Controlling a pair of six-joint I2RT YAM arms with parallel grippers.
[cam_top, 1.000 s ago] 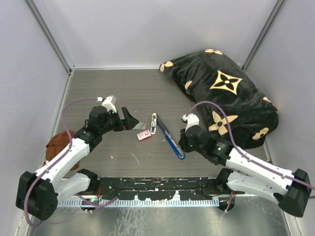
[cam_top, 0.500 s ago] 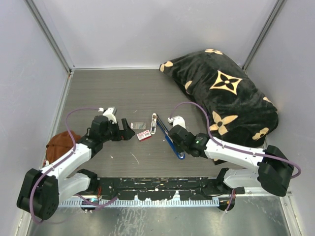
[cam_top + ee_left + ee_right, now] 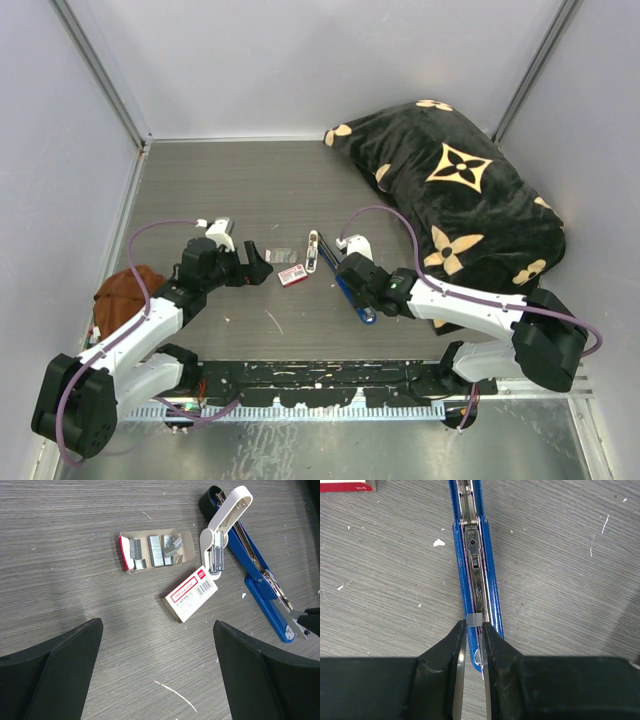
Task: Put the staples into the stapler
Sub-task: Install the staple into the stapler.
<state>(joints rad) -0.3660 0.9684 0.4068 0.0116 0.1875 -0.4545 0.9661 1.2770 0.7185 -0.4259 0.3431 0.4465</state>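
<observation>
The blue stapler lies opened flat on the table, its silver channel facing up; it also shows in the top view and the left wrist view. My right gripper hovers over the channel's near end, shut on a small grey block of staples held between its fingertips. More staples lie in an open cardboard tray. My left gripper is wide open over bare table, just short of the tray, holding nothing.
A red-and-white cardboard box lies beside a small white stapler, lying open. A black cushion with tan flowers fills the back right. A brown object sits at the left wall.
My right gripper has come down closer to the blue stapler's channel, still holding the small block. My left gripper has shifted a little towards me near the tray.
</observation>
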